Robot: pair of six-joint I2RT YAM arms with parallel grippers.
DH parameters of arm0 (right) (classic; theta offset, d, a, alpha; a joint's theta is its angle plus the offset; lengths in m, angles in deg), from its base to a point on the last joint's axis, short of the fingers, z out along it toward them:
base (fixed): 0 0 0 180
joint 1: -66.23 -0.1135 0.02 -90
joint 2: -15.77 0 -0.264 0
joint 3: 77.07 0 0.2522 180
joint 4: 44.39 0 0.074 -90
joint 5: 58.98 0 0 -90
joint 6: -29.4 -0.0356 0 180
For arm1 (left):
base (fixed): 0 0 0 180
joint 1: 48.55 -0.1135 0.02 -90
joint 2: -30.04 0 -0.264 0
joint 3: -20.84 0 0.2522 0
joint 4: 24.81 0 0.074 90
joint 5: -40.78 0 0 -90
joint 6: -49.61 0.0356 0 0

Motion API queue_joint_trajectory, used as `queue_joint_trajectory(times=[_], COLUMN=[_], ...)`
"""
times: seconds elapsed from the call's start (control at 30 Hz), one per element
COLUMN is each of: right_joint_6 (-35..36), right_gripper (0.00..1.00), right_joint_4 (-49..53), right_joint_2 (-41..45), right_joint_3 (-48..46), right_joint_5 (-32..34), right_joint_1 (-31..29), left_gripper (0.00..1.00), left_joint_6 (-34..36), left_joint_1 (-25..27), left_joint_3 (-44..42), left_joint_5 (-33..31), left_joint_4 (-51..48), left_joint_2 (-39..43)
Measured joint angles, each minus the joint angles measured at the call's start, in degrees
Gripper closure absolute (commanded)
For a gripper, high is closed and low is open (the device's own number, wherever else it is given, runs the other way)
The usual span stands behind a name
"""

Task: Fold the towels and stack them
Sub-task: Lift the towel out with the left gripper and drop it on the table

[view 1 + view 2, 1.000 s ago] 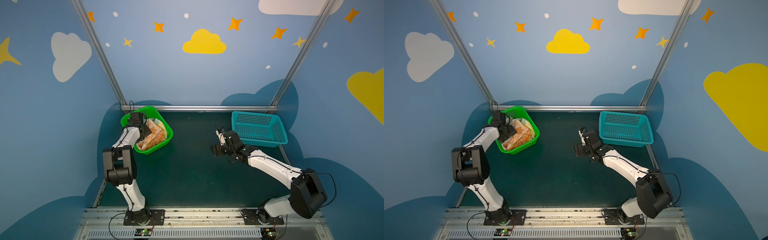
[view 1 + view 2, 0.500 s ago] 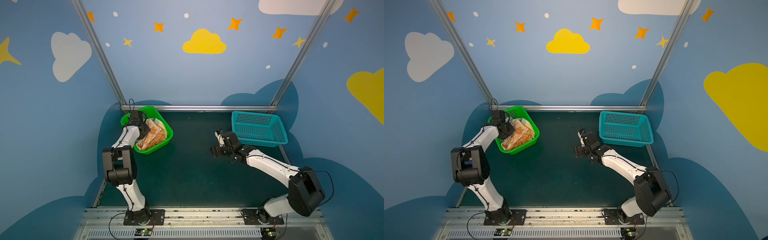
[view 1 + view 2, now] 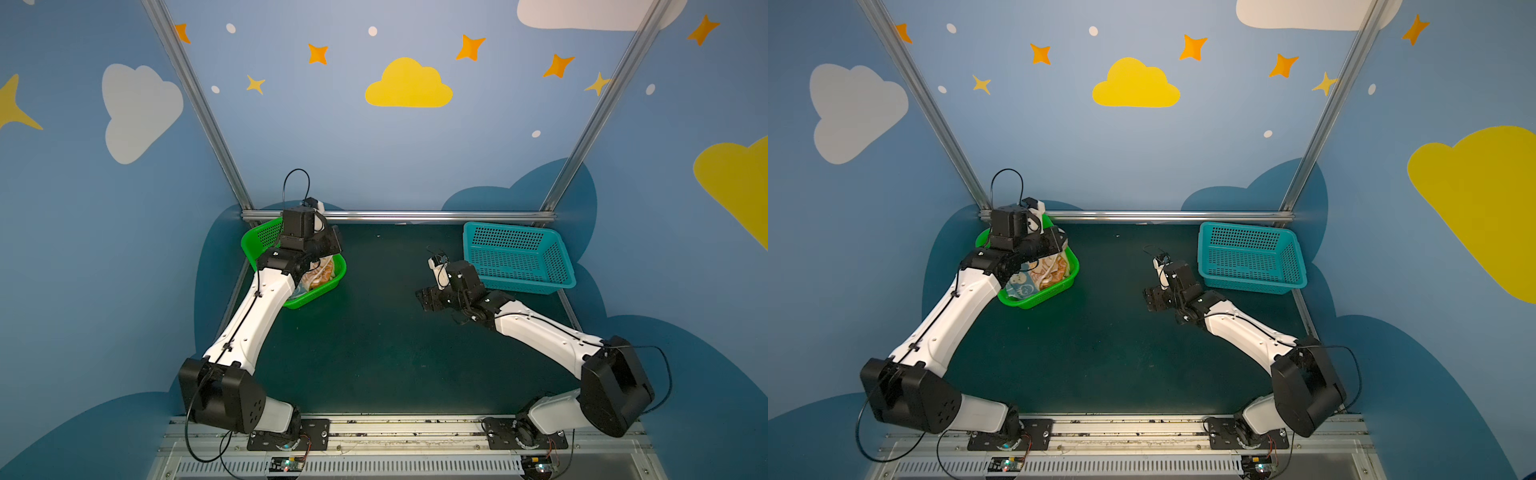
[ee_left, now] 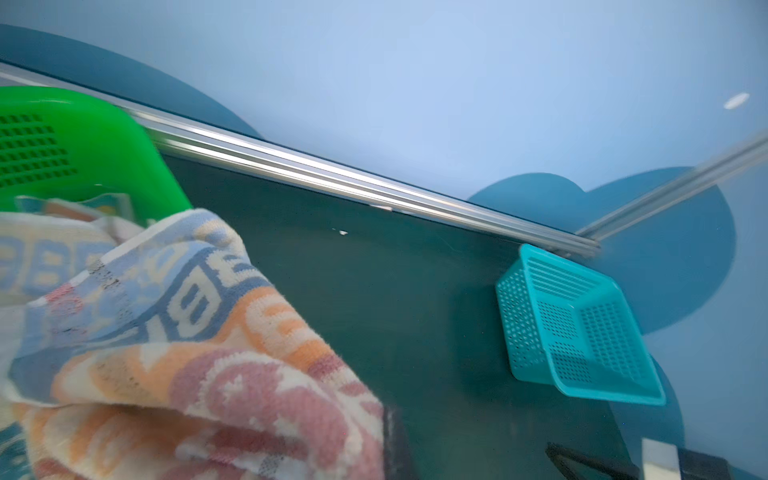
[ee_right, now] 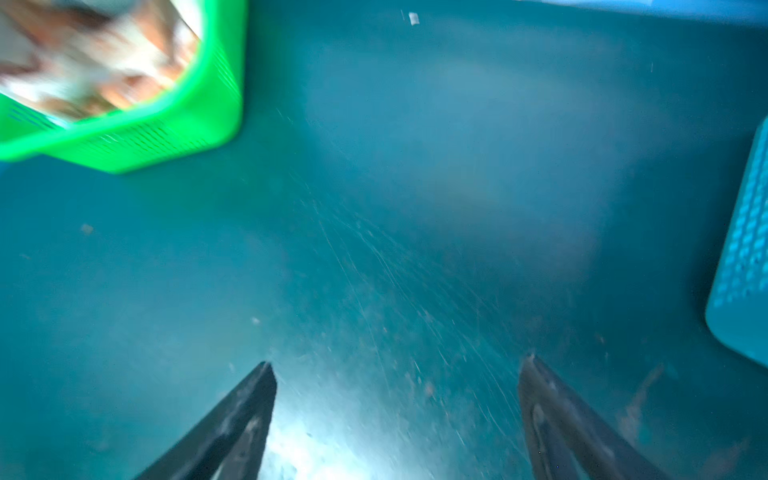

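Towels (image 3: 321, 275) sit bunched in the green basket (image 3: 258, 237) at the back left of the worktop (image 3: 374, 340), seen in both top views. I read orange, blue and pale cloth with white print. One blue piece with a rabbit face shows at the basket's near wall, under the left arm (image 3: 951, 316).

Left hand (image 3: 330, 248) is over the basket, its tips hidden from above. In the left wrist view a wad of the towels (image 4: 187, 332) fills the frame right at the hand, so I log it as clamped on cloth. Which towel, I can't tell.

Right hand (image 5: 398, 365) hovers low over the middle of the worktop, fingers (image 5: 249, 407) spread wide, only worktop showing between them.

Teal basket (image 3: 519, 255) sits at the back right, near the right hand but apart from it.
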Motion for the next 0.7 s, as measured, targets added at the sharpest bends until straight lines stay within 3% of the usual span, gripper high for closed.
queue_joint_trajectory(times=[0.23,0.43,0.7], right_joint_6=[0.28,0.28,2.73], right_gripper=[0.13,0.13,0.13], right_joint_4=[-3.13,-3.21,-2.51], right_joint_2=[8.20,15.72,24.11], right_joint_3=[-4.24,-8.85,-15.65], right_joint_5=[1.18,10.34,16.33], right_joint_1=[0.02,0.02,0.87], left_gripper=[0.96,0.96,0.96], left_joint_6=[0.63,1.51,1.75], left_joint_1=[12.48,22.25,25.40], left_joint_3=[3.37,10.05,13.49], left_joint_5=[4.44,6.78,9.53], left_joint_4=[0.72,1.18,-0.48], left_joint_2=[-2.82,-12.55,-21.33])
